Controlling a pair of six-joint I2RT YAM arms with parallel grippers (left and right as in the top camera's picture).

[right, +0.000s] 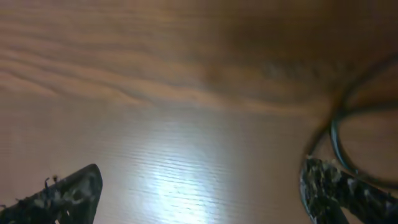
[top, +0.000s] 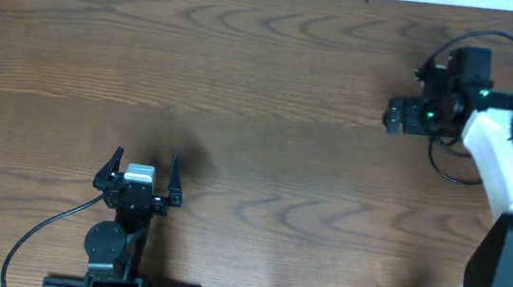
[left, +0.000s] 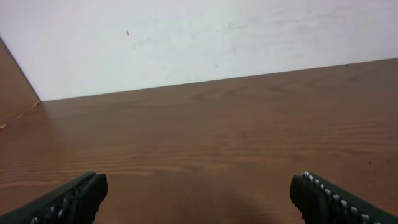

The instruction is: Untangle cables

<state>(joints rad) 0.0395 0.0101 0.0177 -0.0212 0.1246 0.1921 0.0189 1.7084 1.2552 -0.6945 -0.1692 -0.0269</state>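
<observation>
Right tool spread wide, low over table, cables beside it | left tool spread wide, pointing level

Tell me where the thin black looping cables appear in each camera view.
Overhead: the thin black looping cables lie at the far right, around mid-height.
Left wrist: not in it.
Right wrist: the cables curve at the right edge, blurred.
Shared landmark: the brown wooden tabletop.

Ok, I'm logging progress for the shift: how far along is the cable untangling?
Nothing looks done yet. The cables lie looped beside the right hand, which is open and holds nothing. The left hand is open too, well away from them. Grasping, pulling the loops apart and laying them out all remain.
</observation>
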